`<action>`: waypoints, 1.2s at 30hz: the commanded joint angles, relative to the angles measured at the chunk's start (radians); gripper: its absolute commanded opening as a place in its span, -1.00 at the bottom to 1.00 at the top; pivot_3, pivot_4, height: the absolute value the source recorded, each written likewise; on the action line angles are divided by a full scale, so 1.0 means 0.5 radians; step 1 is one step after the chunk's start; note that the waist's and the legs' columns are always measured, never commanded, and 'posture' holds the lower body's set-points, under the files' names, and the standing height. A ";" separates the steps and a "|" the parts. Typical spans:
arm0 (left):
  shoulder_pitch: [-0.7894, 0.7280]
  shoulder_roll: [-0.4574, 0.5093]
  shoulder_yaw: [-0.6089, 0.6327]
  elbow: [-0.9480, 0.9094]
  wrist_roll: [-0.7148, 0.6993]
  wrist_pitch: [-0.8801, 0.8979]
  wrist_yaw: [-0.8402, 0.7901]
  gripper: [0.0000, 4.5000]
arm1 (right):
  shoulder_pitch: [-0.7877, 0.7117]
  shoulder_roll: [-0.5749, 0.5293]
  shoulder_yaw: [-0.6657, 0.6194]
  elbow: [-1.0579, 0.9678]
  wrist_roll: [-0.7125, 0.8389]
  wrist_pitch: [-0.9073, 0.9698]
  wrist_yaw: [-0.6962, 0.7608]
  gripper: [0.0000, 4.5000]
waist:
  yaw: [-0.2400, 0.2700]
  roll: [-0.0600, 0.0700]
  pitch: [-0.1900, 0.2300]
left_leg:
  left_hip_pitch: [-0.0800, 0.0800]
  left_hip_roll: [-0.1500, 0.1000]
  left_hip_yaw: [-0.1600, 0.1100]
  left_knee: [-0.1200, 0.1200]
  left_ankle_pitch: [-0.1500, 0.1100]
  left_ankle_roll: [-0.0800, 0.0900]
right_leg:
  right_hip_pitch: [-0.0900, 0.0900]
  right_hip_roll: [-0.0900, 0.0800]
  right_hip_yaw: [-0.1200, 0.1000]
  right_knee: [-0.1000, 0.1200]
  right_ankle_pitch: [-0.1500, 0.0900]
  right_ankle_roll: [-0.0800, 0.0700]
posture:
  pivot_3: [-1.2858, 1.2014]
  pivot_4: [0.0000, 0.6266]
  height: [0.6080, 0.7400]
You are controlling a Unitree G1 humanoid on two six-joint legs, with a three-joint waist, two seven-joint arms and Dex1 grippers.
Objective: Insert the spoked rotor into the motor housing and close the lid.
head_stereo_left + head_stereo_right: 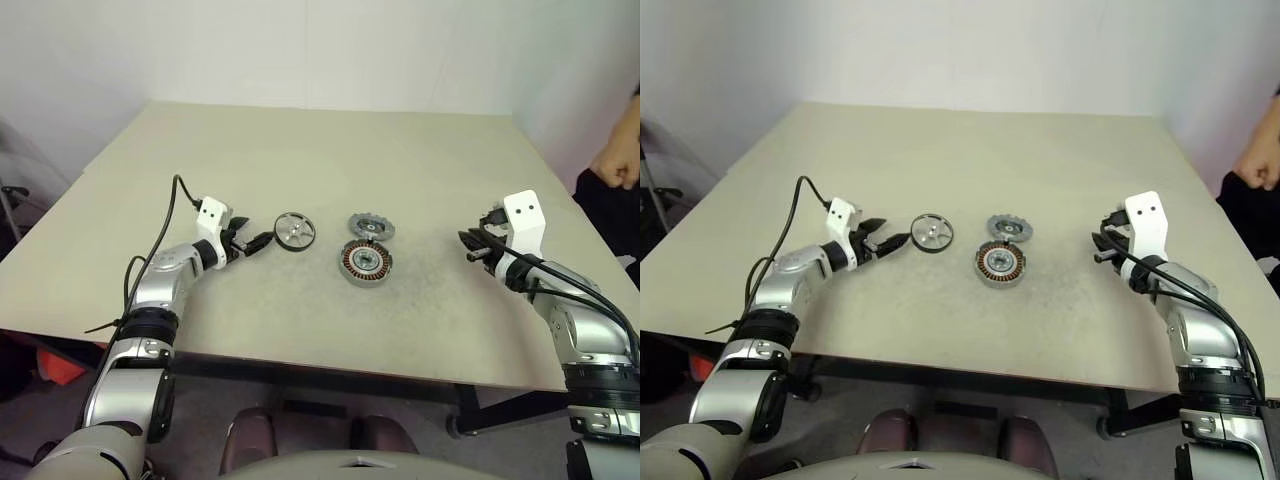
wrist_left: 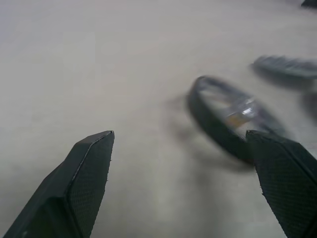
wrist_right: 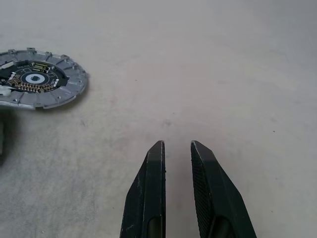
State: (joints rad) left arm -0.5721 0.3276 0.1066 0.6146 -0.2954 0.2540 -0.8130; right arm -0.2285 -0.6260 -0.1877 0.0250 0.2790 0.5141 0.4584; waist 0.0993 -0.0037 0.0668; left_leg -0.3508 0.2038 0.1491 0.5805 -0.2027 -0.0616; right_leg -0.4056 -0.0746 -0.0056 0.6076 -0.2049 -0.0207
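The spoked rotor (image 1: 294, 231), black-rimmed with a shiny silver face, lies tilted on the table left of centre. My left gripper (image 1: 252, 242) hovers just left of it, open wide and pointing at it; in the left wrist view the rotor (image 2: 230, 119) lies just ahead of the spread fingers (image 2: 89, 168). The motor housing (image 1: 366, 262), with its copper coils, sits at the table's middle, and the grey notched lid (image 1: 371, 227) lies right behind it. My right gripper (image 1: 472, 248) hangs to the right of both, its fingers (image 3: 151, 188) nearly together and holding nothing.
The beige table (image 1: 330, 150) has bare room behind and around the parts. Its front edge runs just below my arms. A person's hand (image 1: 620, 165) shows at the far right edge, beyond the table.
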 commanded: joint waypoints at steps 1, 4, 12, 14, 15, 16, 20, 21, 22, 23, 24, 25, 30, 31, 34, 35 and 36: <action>0.007 -0.046 0.092 -0.154 -0.209 0.347 0.010 1.00 | -0.045 -0.016 -0.039 -0.042 -0.007 -0.002 0.006 -0.62 | 0.000 0.000 0.000 | 0.000 0.000 0.000 0.000 0.000 0.000 | 0.000 0.000 0.000 0.000 0.000 0.000 | 0.03 -1.00 1.00; -0.005 -0.089 0.151 -0.155 -0.295 0.543 0.078 1.00 | -0.044 -0.016 -0.042 -0.057 -0.010 0.012 0.001 -0.62 | 0.000 0.000 0.000 | 0.000 0.000 0.000 0.000 0.000 0.000 | 0.000 0.000 0.000 0.000 0.000 0.000 | 0.03 -1.00 1.00; -0.124 -0.223 0.348 -0.005 -0.501 0.842 0.234 1.00 | -0.033 -0.017 -0.045 -0.084 -0.018 0.025 -0.001 -0.62 | 0.003 0.000 0.000 | 0.000 -0.001 0.000 0.002 0.000 0.001 | 0.003 0.000 0.001 0.000 0.000 0.000 | 0.03 -1.00 1.00; -0.170 -0.267 0.383 0.053 -0.531 0.889 0.273 1.00 | -0.038 -0.011 -0.043 -0.087 -0.021 0.027 -0.006 -0.62 | 0.009 0.000 0.000 | 0.001 -0.001 0.000 0.002 0.000 0.002 | 0.005 0.000 0.000 -0.001 0.000 0.000 | 0.03 -1.00 1.00; -0.187 -0.283 0.392 0.078 -0.532 0.900 0.290 1.00 | -0.038 -0.010 -0.041 -0.089 -0.023 0.026 -0.008 -0.62 | 0.011 0.000 0.000 | 0.001 -0.001 0.000 0.002 0.000 0.002 | 0.005 0.000 0.000 -0.001 0.000 0.000 | 0.03 -1.00 1.00; -0.217 -0.305 0.420 0.120 -0.547 0.913 0.313 1.00 | -0.036 -0.009 -0.039 -0.093 -0.026 0.023 -0.008 -0.62 | 0.012 0.000 0.000 | 0.000 -0.001 0.000 0.002 0.000 0.003 | 0.005 -0.001 0.000 -0.001 0.000 0.000 | 0.03 -1.00 1.00; -0.305 -0.357 0.498 0.245 -0.588 0.961 0.381 1.00 | -0.026 -0.004 -0.046 -0.107 -0.026 0.025 -0.012 -0.62 | 0.018 0.000 0.000 | 0.000 -0.002 0.000 0.002 0.000 0.004 | 0.007 -0.001 0.000 -0.002 0.000 0.000 | 0.03 -1.00 1.00; -0.320 -0.368 0.516 0.280 -0.596 0.972 0.398 1.00 | -0.026 -0.002 -0.048 -0.109 -0.026 0.024 -0.016 -0.62 | 0.018 0.000 0.000 | 0.000 -0.002 0.000 0.002 0.000 0.004 | 0.007 -0.001 0.000 -0.002 0.000 0.000 | 0.03 -1.00 1.00; -0.334 -0.377 0.531 0.312 -0.601 0.981 0.415 1.00 | -0.026 0.000 -0.051 -0.109 -0.026 0.023 -0.019 -0.62 | 0.018 0.000 0.000 | 0.000 -0.002 0.000 0.002 0.000 0.004 | 0.007 -0.001 0.000 -0.002 0.000 0.000 | 0.03 -1.00 1.00; -0.347 -0.387 0.550 0.356 -0.599 0.978 0.446 1.00 | -0.027 0.001 -0.054 -0.106 -0.027 0.022 -0.022 -0.62 | 0.019 0.000 0.000 | 0.000 -0.002 0.000 0.002 0.000 0.004 | 0.007 -0.001 0.000 -0.002 0.000 0.000 | 0.03 -1.00 1.00; -0.357 -0.393 0.563 0.386 -0.597 0.974 0.467 1.00 | -0.028 0.001 -0.056 -0.104 -0.027 0.020 -0.024 -0.62 | 0.022 0.001 -0.001 | 0.000 -0.002 0.000 0.001 0.000 0.004 | 0.008 -0.001 0.000 -0.002 0.000 0.000 | 0.03 -1.00 1.00; -0.361 -0.394 0.566 0.413 -0.588 0.960 0.473 0.92 | -0.027 0.002 -0.057 -0.103 -0.028 0.019 -0.025 -0.63 | 0.024 0.001 -0.001 | 0.000 -0.002 0.000 0.001 0.000 0.004 | 0.009 -0.001 0.000 -0.002 0.000 0.000 | 0.03 -1.00 1.00; -0.358 -0.379 0.552 0.431 -0.582 0.975 0.446 0.29 | -0.027 0.008 -0.057 -0.101 -0.031 0.015 -0.035 -0.63 | 0.025 0.001 -0.001 | 0.001 -0.003 0.000 0.002 0.001 0.005 | 0.011 -0.002 0.000 -0.003 0.000 0.000 | 0.03 -1.00 1.00; -0.352 -0.375 0.541 0.419 -0.580 0.988 0.438 0.29 | -0.028 0.010 -0.056 -0.101 -0.031 0.015 -0.037 -0.63 | 0.025 0.001 -0.001 | 0.001 -0.003 0.000 0.001 0.001 0.005 | 0.011 -0.002 -0.001 -0.003 0.000 0.000 | 0.03 -1.00 1.00; -0.343 -0.365 0.531 0.423 -0.569 0.977 0.421 0.29 | -0.036 0.016 -0.048 -0.091 -0.036 0.009 -0.040 -0.63 | 0.026 0.002 -0.001 | 0.000 -0.002 0.000 0.001 0.000 0.005 | 0.011 -0.002 -0.001 -0.004 0.000 0.000 | 0.03 -1.00 1.00; -0.343 -0.364 0.532 0.424 -0.570 0.975 0.415 0.29 | -0.038 0.018 -0.045 -0.087 -0.038 0.007 -0.041 -0.63 | 0.026 0.002 -0.001 | 0.000 -0.002 0.000 0.001 0.000 0.006 | 0.011 -0.002 -0.002 -0.004 0.000 0.000 | 0.03 -1.00 1.00; -0.342 -0.368 0.533 0.417 -0.573 0.979 0.415 0.29 | -0.041 0.019 -0.043 -0.084 -0.040 0.004 -0.040 -0.63 | 0.025 0.002 -0.001 | 0.000 -0.002 0.000 0.001 0.000 0.006 | 0.011 -0.002 -0.002 -0.004 0.000 0.000 | 0.03 -1.00 1.00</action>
State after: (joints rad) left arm -0.7457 0.1461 0.3833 0.8269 -0.5817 0.7321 -0.5978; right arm -0.2284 -0.6164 -0.1886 0.0171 0.2604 0.5326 0.4420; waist 0.1120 -0.0029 0.0663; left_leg -0.3507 0.2026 0.1489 0.5810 -0.2027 -0.0586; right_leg -0.4001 -0.0756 -0.0064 0.6056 -0.2049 -0.0207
